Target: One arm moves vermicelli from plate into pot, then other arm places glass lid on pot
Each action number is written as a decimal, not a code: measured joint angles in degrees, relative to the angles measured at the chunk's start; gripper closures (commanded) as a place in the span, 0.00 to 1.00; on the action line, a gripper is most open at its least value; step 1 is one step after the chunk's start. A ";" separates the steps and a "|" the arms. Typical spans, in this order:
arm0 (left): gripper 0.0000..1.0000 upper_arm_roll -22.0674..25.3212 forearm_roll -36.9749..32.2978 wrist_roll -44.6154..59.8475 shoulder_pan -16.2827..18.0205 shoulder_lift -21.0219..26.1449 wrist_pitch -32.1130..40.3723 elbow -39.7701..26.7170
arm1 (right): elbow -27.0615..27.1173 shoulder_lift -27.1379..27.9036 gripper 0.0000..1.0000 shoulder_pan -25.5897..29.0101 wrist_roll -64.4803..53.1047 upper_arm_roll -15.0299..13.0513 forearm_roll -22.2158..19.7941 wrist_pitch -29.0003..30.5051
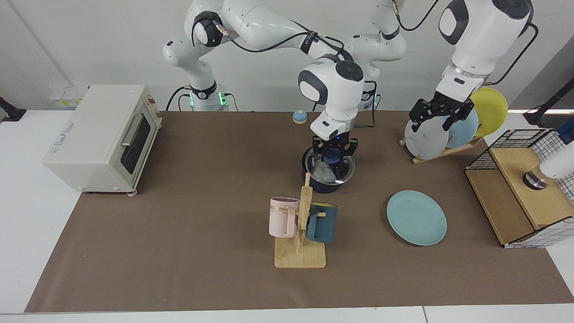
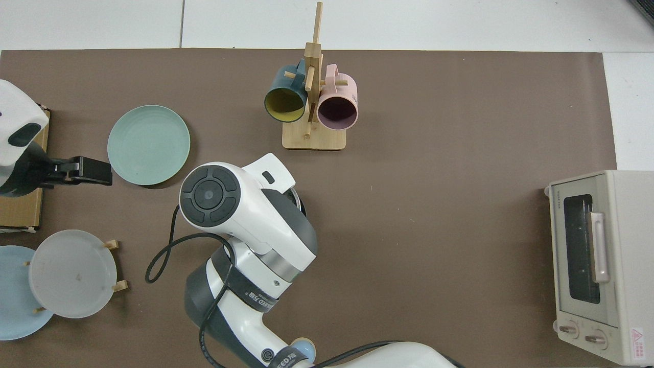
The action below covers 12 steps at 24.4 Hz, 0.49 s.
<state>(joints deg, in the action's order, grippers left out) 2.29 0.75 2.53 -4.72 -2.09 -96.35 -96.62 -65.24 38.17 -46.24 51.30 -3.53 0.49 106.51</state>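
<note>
My right arm reaches in from the facing view's left. Its gripper (image 1: 334,155) is shut on the blue knob of the glass lid (image 1: 345,168), which lies level across the top of the dark navy pot (image 1: 328,185). Through the glass shows the whitish vermicelli (image 1: 323,172) inside the pot. In the top view this arm covers the pot, the lid and its gripper. The teal plate (image 1: 417,217) (image 2: 148,144) lies bare on the mat, toward the left arm's side. My left gripper (image 1: 438,117) (image 2: 94,171) waits open in the air by the plate rack.
A wooden mug stand (image 1: 299,258) with a pink mug (image 1: 282,217) and a teal mug (image 1: 321,223) stands just in front of the pot. Also here are a toaster oven (image 1: 103,137), a plate rack (image 1: 441,134), a wire basket (image 1: 524,188) and a small blue-topped object (image 1: 299,116).
</note>
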 measured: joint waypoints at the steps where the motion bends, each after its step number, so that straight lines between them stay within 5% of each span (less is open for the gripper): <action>1: 0.00 0.00 0.00 0.00 0.00 0.00 0.00 0.00 | 0.00 0.01 1.00 -0.18 0.01 0.00 -0.08 0.00; 12: 0.00 0.00 0.00 0.01 0.00 0.00 0.00 0.00 | -2.13 0.03 1.00 0.06 0.01 -0.35 -0.85 2.33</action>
<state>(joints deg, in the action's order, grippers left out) 2.28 0.75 2.55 -4.72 -2.09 -96.35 -96.62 -67.37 38.21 -46.17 51.32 -3.89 -0.35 108.84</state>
